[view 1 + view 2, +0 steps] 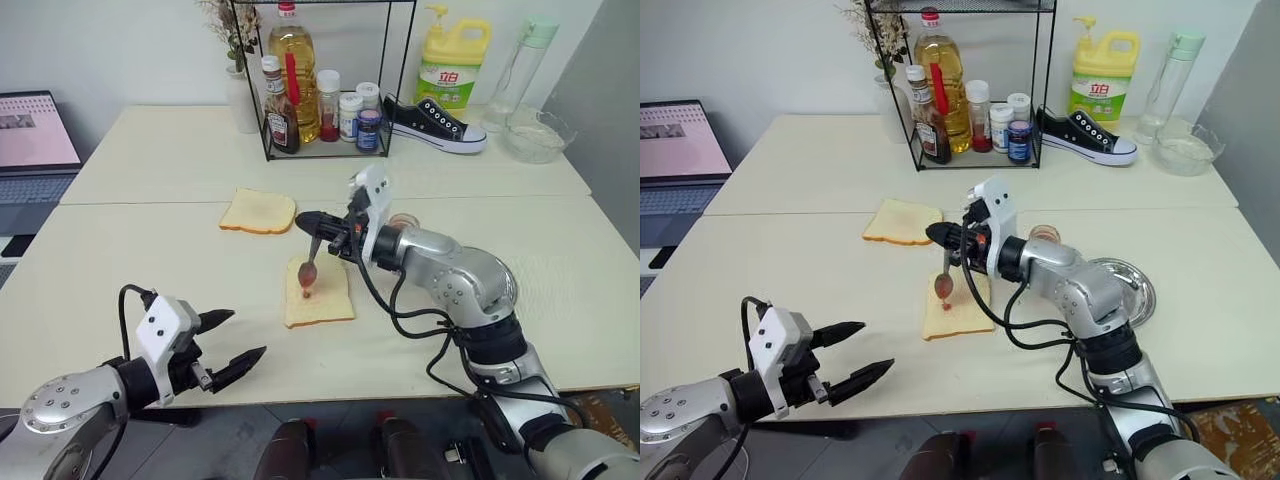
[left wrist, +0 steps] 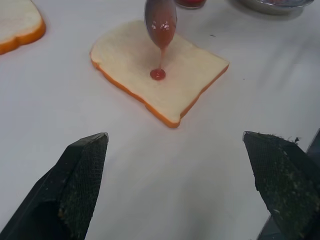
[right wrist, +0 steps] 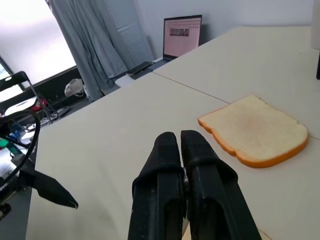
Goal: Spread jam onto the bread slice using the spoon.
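At the far left a laptop [image 1: 35,135] sits open beside the pale desk [image 1: 150,260]. Near the desk's front edge the left hand [image 1: 232,342] hovers with its two black fingers spread wide and nothing between them. Farther back lies a plain golden slice [image 1: 258,211], apart from the rest. Toward the middle, the bread slice [image 1: 320,298] lies flat on the desk with a small red dot of jam [image 2: 157,74] at its centre. Above it hangs the spoon [image 1: 309,265], bowl down and coated in red, a thin thread of jam running from its tip to the dot. The right hand [image 1: 318,227] has its fingers pressed together on the spoon's handle, reaching in from the right. Behind it a wire rack [image 1: 325,75] holds bottles and jars. Just right of the hand a metal plate [image 1: 1137,287] rests on the desk.
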